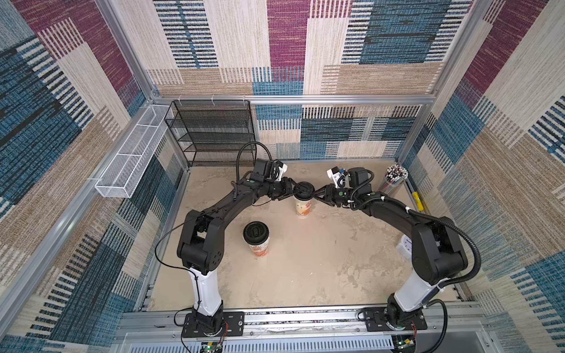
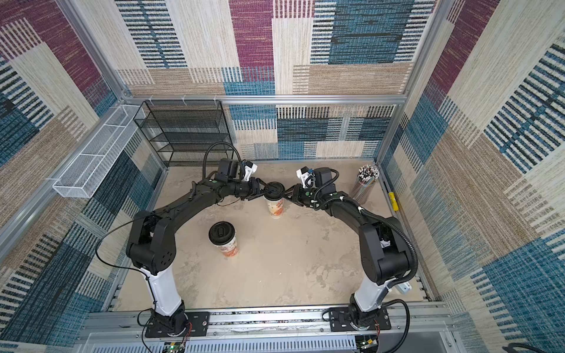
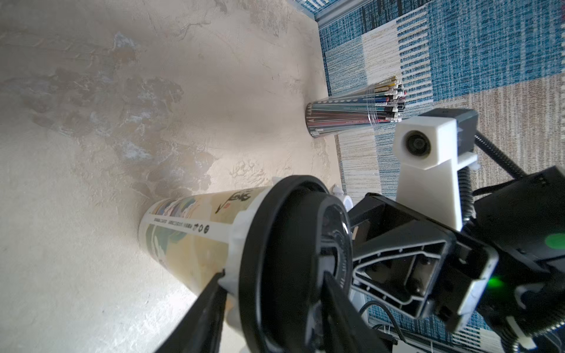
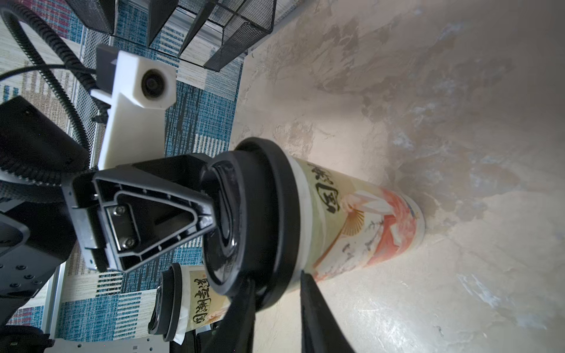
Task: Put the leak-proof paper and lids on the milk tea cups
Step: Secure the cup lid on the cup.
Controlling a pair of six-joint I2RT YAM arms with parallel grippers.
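Observation:
Two milk tea cups stand on the table, each under a black domed lid. My two grippers meet at the far cup and its lid. The left gripper is shut on that lid, one finger under its rim, the other on its top. The right gripper straddles the same lid's rim from the opposite side; whether its jaws press on it does not show. The leak-proof paper peeks out as a white frill beneath the lid. The near cup stands alone, paper sticking out under its lid.
A clear holder of pencils stands at the back right, a yellow object beside it. A white clock lies half hidden behind my right arm. A black mesh rack and a white wire basket are at the back left.

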